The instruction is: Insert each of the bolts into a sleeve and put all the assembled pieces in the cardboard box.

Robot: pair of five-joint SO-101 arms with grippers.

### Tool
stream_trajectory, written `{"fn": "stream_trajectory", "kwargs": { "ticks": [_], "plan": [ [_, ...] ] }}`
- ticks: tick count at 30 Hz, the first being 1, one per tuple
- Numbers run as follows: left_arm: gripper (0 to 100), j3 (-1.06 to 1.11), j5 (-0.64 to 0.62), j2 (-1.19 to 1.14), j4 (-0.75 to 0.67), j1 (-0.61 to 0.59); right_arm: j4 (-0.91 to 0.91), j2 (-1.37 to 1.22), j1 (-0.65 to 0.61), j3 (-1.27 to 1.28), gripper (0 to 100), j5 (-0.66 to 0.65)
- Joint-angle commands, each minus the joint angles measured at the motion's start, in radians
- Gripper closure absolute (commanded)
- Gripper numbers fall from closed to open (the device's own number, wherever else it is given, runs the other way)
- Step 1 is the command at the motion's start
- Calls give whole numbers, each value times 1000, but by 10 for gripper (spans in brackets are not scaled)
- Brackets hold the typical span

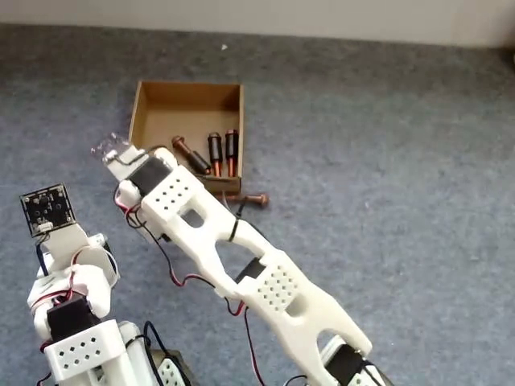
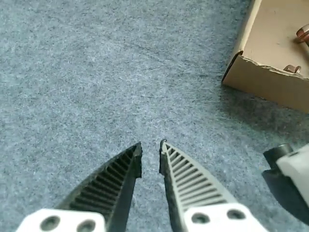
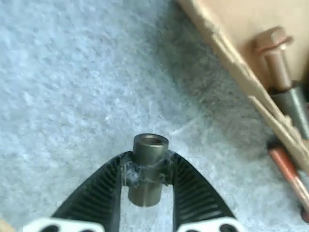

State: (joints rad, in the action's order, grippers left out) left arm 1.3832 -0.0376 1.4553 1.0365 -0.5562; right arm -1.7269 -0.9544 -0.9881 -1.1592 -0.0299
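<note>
**Sleeve** (image 3: 145, 191): short dark metal cylinder, hollow, with its open bore facing up. It stands upright, clamped at mid-height in the right end effector (image 3: 147, 159), and sits above the grey carpeted table (image 1: 386, 121), just outside the near wall of the cardboard box (image 3: 227, 53).

**Right end effector**, high view (image 1: 113, 153): clenched on the sleeve, close beside the box's near-left corner. Its white arm stretches diagonally from the table's near edge.

**Cardboard box** (image 1: 187, 108): shallow, open-topped and brown, with one wall edge slightly torn. The far half of its floor is bare.

**Four assembled pieces** (image 1: 215, 153): copper-coloured bolts seated in dark sleeves, lying side by side against the box's near wall. Of the three visible in the high view, the leftmost is angled and the other two are roughly parallel. The right wrist view shows one flanged bolt head (image 3: 273, 41) with its shank entering a grey sleeve.

**Loose bolt** (image 1: 249, 199): copper-coloured and bare, lying flat on the table just outside the box's near wall, beside the right arm.

**Left end effector** (image 2: 150, 147): released. The ribbed tips are only slightly parted and hold nothing. It hovers over bare carpet, with the box corner (image 2: 263, 79) well apart from it.

**Open room**: unobstructed carpet lies right of the box, beyond it, and between the left end effector and the box.
</note>
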Motion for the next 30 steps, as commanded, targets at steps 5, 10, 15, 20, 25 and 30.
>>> {"fn": "stream_trajectory", "kwargs": {
  "ticks": [5,10,15,20,25,30],
  "plan": [
    [916,-2,-12,7,-23,-15,-41,36,44,-102,994,2],
    [916,4,-12,7,-25,-12,-42,104,64,-16,994,3],
    [916,10,-12,5,-58,-10,-41,297,81,188,994,3],
    [916,10,-12,5,-58,-8,-39,510,163,375,994,3],
    [915,24,-12,5,-60,27,-7,727,239,595,994,8],
    [915,25,-8,5,-60,67,119,989,245,932,994,8]
  ]
}}
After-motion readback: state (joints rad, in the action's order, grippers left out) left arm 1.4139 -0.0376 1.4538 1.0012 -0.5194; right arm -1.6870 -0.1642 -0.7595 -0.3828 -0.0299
